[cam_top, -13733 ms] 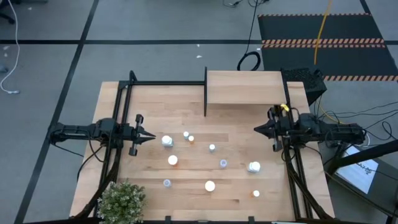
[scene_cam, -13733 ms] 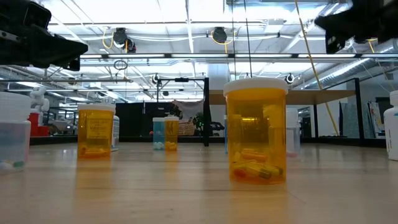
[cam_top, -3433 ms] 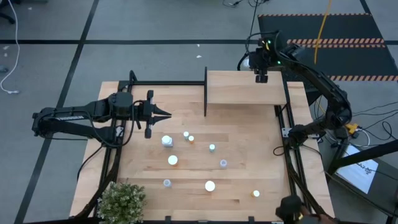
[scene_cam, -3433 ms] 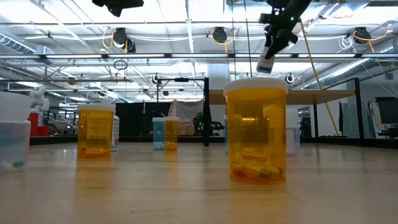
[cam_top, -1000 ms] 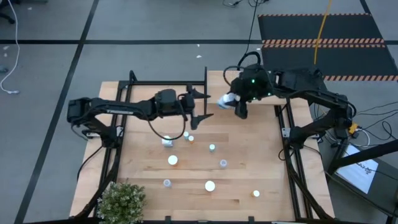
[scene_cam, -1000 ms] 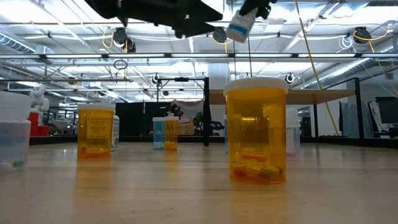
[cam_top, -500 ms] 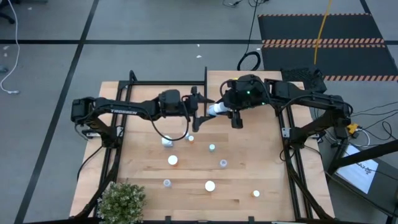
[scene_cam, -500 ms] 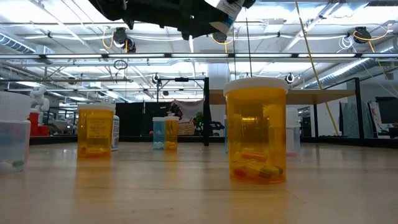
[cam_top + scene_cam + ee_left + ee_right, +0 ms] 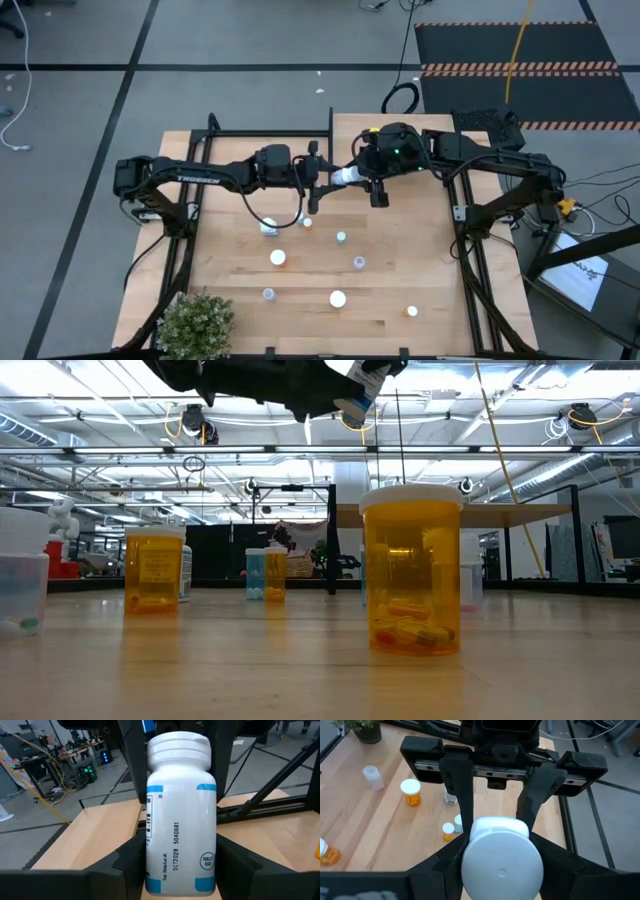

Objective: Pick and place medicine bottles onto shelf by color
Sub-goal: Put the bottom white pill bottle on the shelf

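Note:
A white medicine bottle (image 9: pixel 345 177) with blue label bands and a white cap hangs in the air between my two grippers. It is just off the near left corner of the shelf (image 9: pixel 392 140). It is tilted, cap end higher and toward the table's right. My left gripper (image 9: pixel 325 180) is shut on its base end and my right gripper (image 9: pixel 360 176) on its cap. The low view shows the bottle (image 9: pixel 355 388) high above the table. Several small orange and pale bottles (image 9: pixel 277 258) stand upright on the tabletop below. My left gripper pinches the bottle's body at its base end (image 9: pixel 150 870) between its two fingers (image 9: pixel 127 862). It comes in level from the table's left, fingers along the bottle, which hangs clear of the table. My right gripper pinches the cap's rim (image 9: pixel 470 845) between its two fingers (image 9: pixel 445 862). It comes in slanting down from the table's right, facing my left gripper. The cap's flat top (image 9: pixel 501 862) faces its wrist camera.
A black upright (image 9: pixel 330 150) bounds the shelf's left edge, close behind the bottle. A potted plant (image 9: pixel 195 322) stands at the near left corner. A large orange bottle (image 9: pixel 412 570) stands close to the low camera. Black frame rails (image 9: pixel 260 133) run along the table's far left.
My right gripper has carried the bottle from above the shelf's left part toward the table's left and a little nearer, into my left gripper's fingers. My left gripper's fingers, wide apart a second ago, have closed in on the bottle's base end.

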Available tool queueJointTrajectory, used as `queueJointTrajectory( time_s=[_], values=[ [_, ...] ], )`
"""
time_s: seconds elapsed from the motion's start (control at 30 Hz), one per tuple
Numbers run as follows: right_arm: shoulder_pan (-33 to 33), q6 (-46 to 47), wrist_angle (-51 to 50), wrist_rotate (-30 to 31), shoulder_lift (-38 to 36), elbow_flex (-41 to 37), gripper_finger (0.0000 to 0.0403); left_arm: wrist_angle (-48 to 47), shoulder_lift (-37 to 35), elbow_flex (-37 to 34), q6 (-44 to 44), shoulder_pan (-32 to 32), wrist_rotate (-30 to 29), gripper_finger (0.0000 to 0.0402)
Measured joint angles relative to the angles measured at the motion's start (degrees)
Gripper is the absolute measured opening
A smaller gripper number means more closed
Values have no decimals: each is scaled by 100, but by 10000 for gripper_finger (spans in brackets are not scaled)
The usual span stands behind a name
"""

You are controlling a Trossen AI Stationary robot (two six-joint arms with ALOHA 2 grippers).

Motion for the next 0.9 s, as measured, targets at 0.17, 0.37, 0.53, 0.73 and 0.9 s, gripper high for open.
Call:
queueJointTrajectory(
  time_s=[0.17,0.37,0.53,0.73,0.9],
  values=[
    [2,-2,52,-15,-18,0,183,-96,9,-7,0,0,-20,220],
    [2,1,97,-26,-17,4,183,-103,11,-11,43,0,-21,203],
    [2,2,99,-26,-17,5,183,-95,11,-11,68,-4,-20,177],
    [2,141,99,-27,-17,7,183,-90,11,-11,63,-4,-18,189],
    [4,355,104,-20,-17,7,183,-87,11,-11,60,-4,-18,183]
  ],
)
